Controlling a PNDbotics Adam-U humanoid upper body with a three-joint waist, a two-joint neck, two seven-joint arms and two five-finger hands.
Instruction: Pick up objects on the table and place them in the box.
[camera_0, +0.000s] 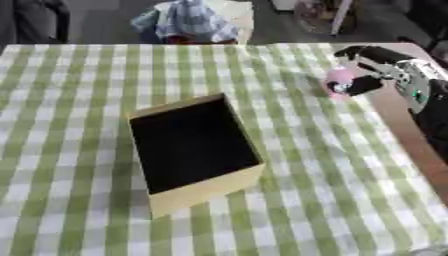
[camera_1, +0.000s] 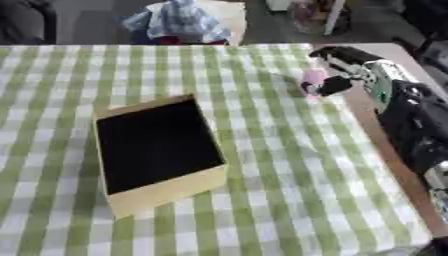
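Item one: a table (camera_0: 79, 210), covered by a cloth checked in green and white; a bare brownish strip of tabletop is exposed along the right edge.

Item two: a box (camera_0: 206, 187), pale yellow outside and dark inside, set open-topped on the cloth slightly left of centre and turned at an angle to the table edges. Nothing can be made out within its dark interior.

Item three: a small pink object (camera_0: 339, 80), rounded in shape, located near the right edge of the cloth, well apart from the box and toward the far right corner. Its exact nature cannot be determined.

Item four: the right hand (camera_1: 337, 75), black with silver parts, entered from the right side on a black arm. Its fingers and thumb are seen wide open beside the pink object, which is not gripped between them, at the cloth's right margin. Whether the object is clear of the cloth or resting on it cannot be told.

Item five: the left hand is shown in neither view.

Item six: a bundle of blue and white cloth (camera_0: 188, 20), seen beyond the far edge of the table.
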